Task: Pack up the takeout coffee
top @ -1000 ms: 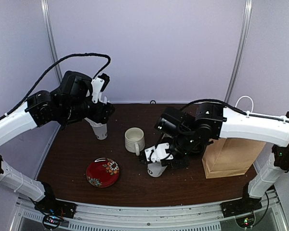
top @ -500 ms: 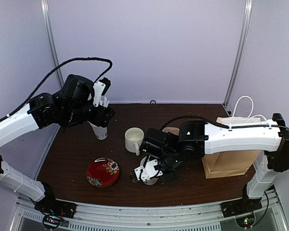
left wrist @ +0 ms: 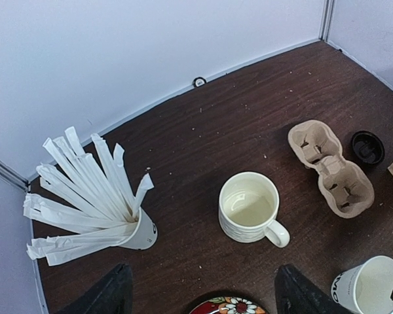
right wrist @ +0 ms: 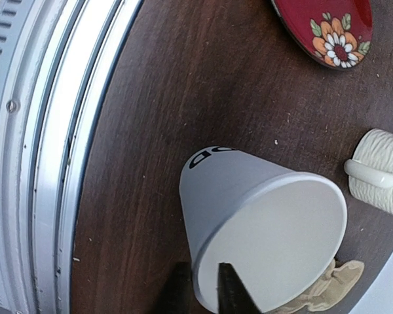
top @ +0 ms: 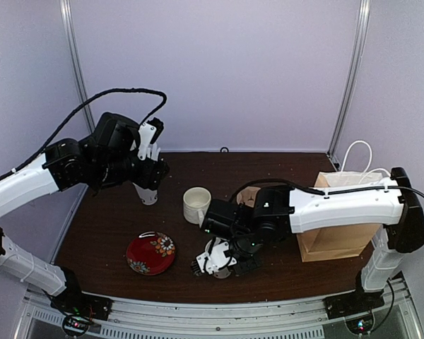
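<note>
While the tall white lettered paper cup [right wrist: 249, 216] stands lidless at the dark table's [top: 113, 233] front, the right gripper [right wrist: 203, 268] straddles its rim, jaws barely parted, grip uncertain; the left gripper [left wrist: 203, 278] gapes empty. Fitting the round black plastic lid [left wrist: 367, 146] and bagging are not yet done.

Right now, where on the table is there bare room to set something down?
Bare: the back strip behind the mug, between the straw cup and the paper bag; also the left edge beside the red plate. Crowded: the centre, where mug, carrier and takeout cup cluster.
</note>
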`<action>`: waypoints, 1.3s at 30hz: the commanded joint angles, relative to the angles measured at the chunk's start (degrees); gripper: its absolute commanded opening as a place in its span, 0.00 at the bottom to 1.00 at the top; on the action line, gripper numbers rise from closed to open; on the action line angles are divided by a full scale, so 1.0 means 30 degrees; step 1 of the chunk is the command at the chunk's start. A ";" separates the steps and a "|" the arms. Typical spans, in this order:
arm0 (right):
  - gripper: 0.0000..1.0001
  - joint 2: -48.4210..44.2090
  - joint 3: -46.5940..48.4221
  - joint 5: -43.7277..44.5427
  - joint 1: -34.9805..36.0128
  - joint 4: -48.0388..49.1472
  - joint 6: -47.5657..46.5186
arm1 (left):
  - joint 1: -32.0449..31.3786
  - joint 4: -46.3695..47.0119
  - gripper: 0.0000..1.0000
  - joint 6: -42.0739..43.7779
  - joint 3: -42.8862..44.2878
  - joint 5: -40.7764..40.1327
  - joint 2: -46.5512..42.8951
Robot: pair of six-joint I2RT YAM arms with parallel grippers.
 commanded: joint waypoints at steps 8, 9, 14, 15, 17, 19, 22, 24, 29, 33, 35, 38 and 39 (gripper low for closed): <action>0.47 -0.2252 0.3296 -0.1654 -0.1558 -0.5032 -0.0318 | 0.0125 0.0504 0.79 0.0177 -0.0091 0.0551 0.0069; 0.49 -0.2525 0.3008 -0.1773 -0.2616 -0.4854 -0.0146 | 0.0120 0.0507 0.80 0.0212 -0.0090 0.0593 0.0066; 0.59 -0.3330 0.0934 -0.0366 -0.7005 -0.3291 0.1076 | 0.0119 0.0508 0.82 0.0383 -0.0167 0.1220 0.0161; 0.62 -0.3257 0.0355 0.0395 -0.7733 -0.2827 0.1376 | 0.0127 0.0508 0.82 0.0388 -0.0155 0.1310 0.0232; 0.63 -0.2903 -0.0552 0.1039 -0.9099 -0.2104 0.2038 | 0.0117 0.0522 0.82 0.0381 -0.0135 0.1371 0.0326; 0.68 -0.2276 -0.1187 0.1404 -1.0341 -0.1673 0.2615 | 0.0116 0.0611 0.83 0.0363 -0.0092 0.1399 0.0427; 0.71 -0.0935 -0.1315 0.1965 -1.1572 -0.1550 0.3074 | 0.0118 0.0739 0.83 0.0337 -0.0019 0.1557 0.0593; 0.70 -0.0143 -0.1355 0.2086 -1.2183 -0.1281 0.3288 | 0.0132 0.0742 0.84 0.0334 0.0025 0.1701 0.0708; 0.60 0.1588 -0.1023 0.2439 -1.2637 -0.1013 0.3240 | 0.0121 0.0727 0.91 0.0221 -0.0102 0.2065 0.0712; 0.57 0.2690 -0.0442 0.2297 -1.2631 -0.1150 0.3296 | 0.0116 0.0749 0.91 0.0131 -0.0271 0.2190 0.0674; 0.57 0.3171 -0.0191 0.2184 -1.2614 -0.1302 0.3298 | 0.0125 0.0813 0.91 0.0100 -0.0339 0.2248 0.0662; 0.55 0.3730 -0.0005 0.2022 -1.2610 -0.1400 0.3306 | 0.0117 0.0902 0.91 0.0099 -0.0427 0.2303 0.0687; 0.54 0.3917 0.0032 0.2016 -1.2609 -0.1437 0.3347 | 0.0116 0.0916 0.91 0.0125 -0.0455 0.2284 0.0713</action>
